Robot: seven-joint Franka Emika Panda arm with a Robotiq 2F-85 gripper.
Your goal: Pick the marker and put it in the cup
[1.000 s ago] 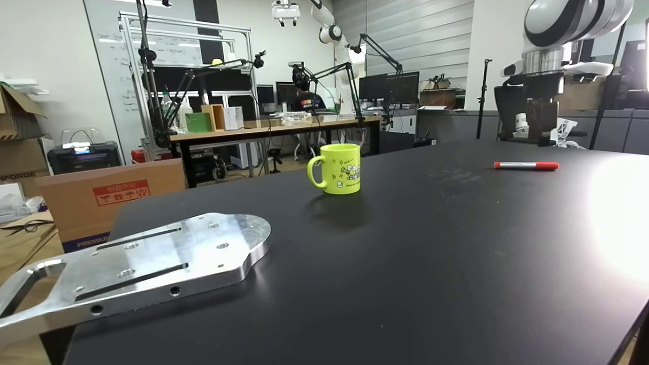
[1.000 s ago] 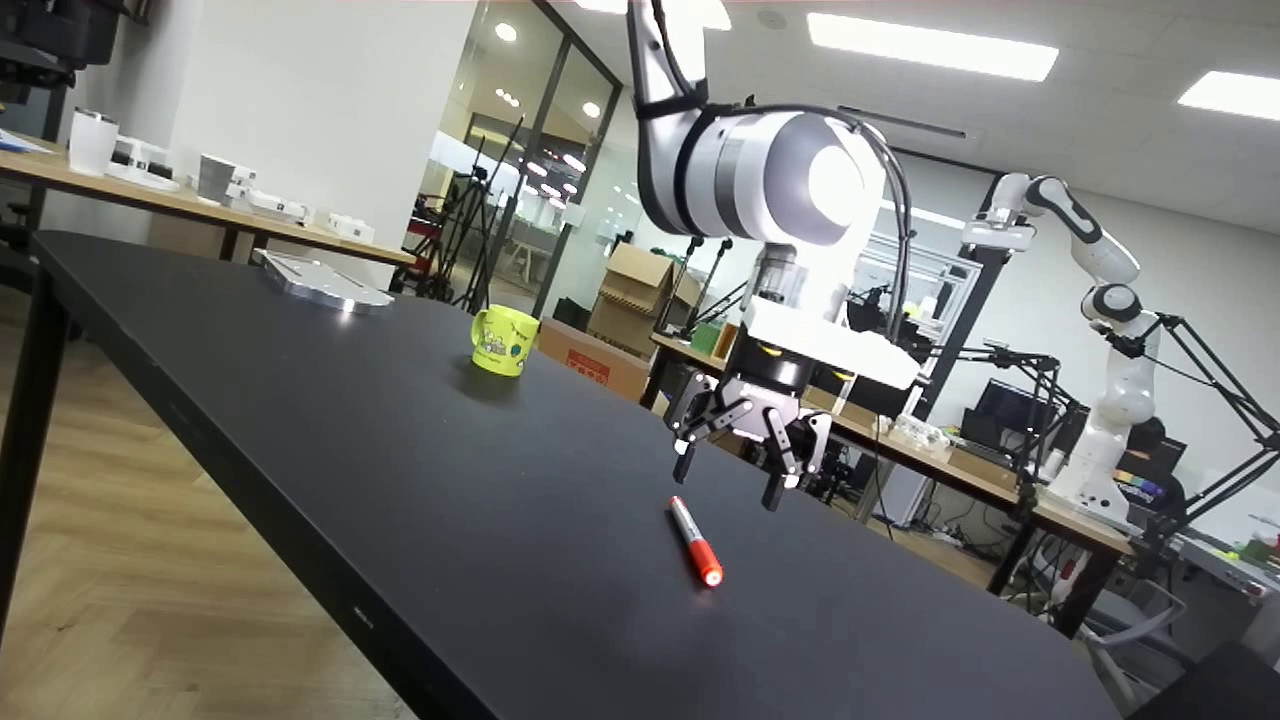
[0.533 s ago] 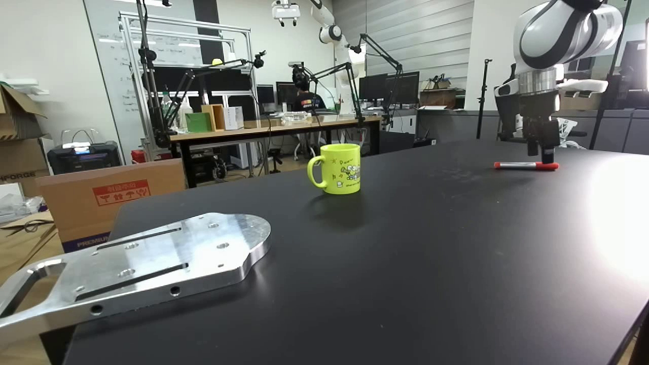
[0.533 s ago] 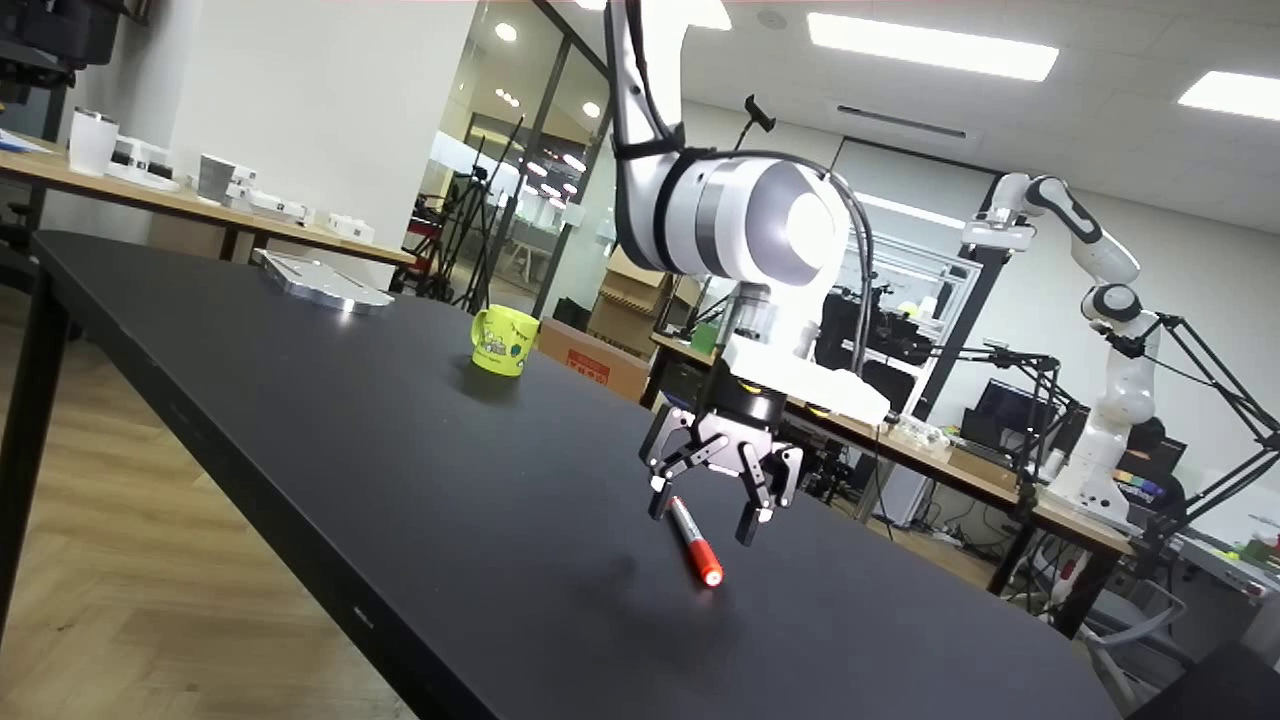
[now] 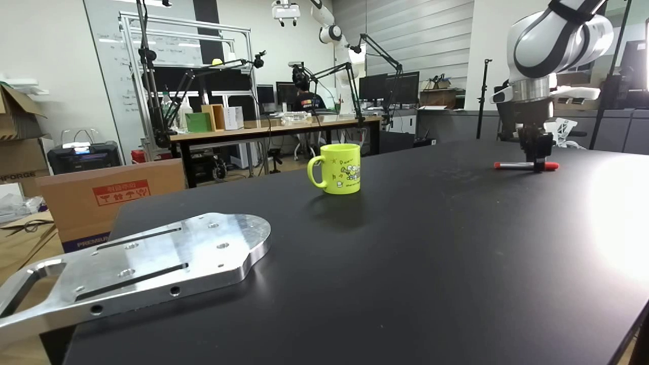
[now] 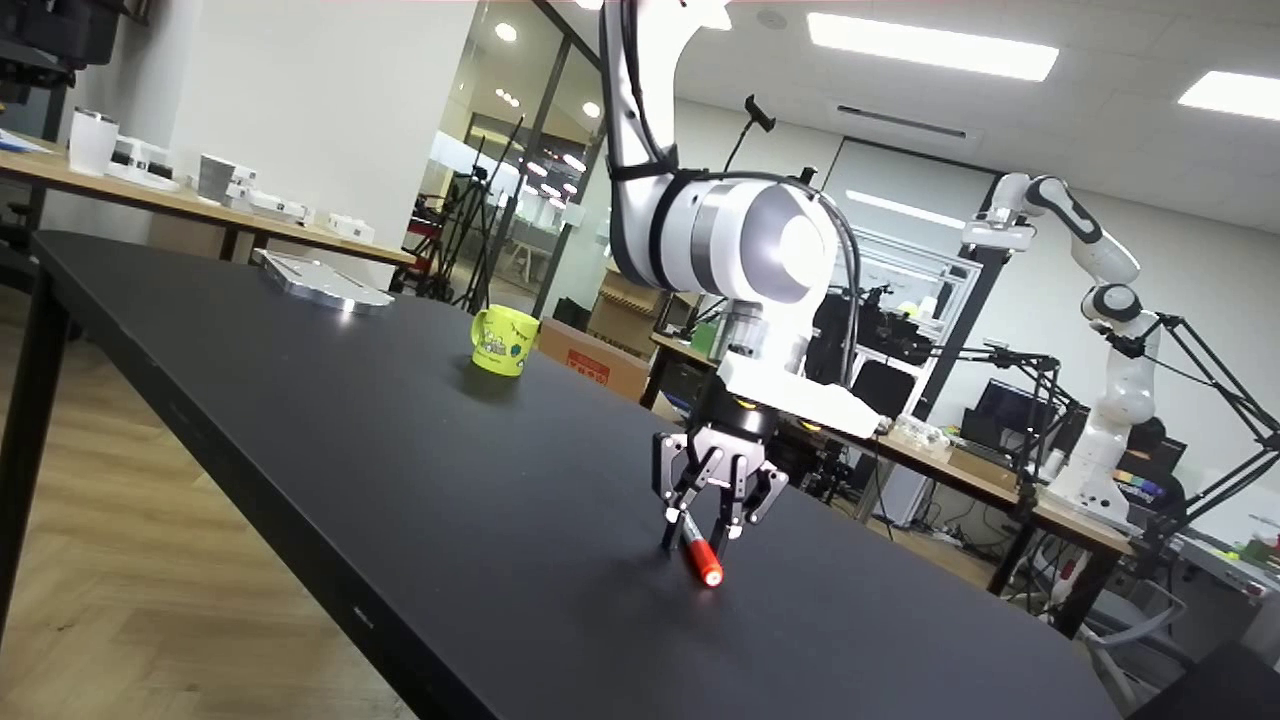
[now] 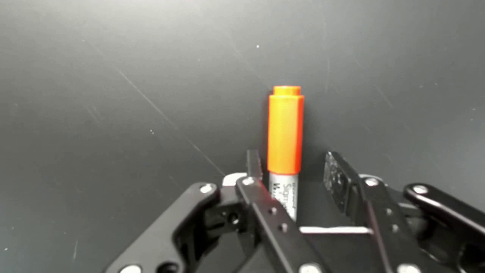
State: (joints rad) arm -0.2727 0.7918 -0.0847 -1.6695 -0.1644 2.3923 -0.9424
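Observation:
The marker (image 7: 285, 132), with a red cap and a silver-white body, lies flat on the black table. In the wrist view its body runs between the fingers of my gripper (image 7: 293, 163), which is open. The left finger (image 7: 254, 163) is close beside the marker, and a wider gap separates it from the right finger (image 7: 337, 182). Both exterior views show the gripper (image 6: 695, 538) down at table level around the marker (image 5: 512, 166), whose capped end (image 6: 706, 568) sticks out. The yellow-green cup (image 5: 342, 170) stands upright some way off, its handle to the side.
A shiny metal plate with slots and a handle (image 5: 203, 248) lies on the black table (image 5: 405, 284), on the cup's far side from my gripper. Beyond the table edge stands a cardboard box (image 5: 116, 203). A wooden desk (image 5: 284, 129) is further back.
My gripper has come down from above the table to the marker, and its fingers have drawn partly together around it. The marker and the cup have not moved.

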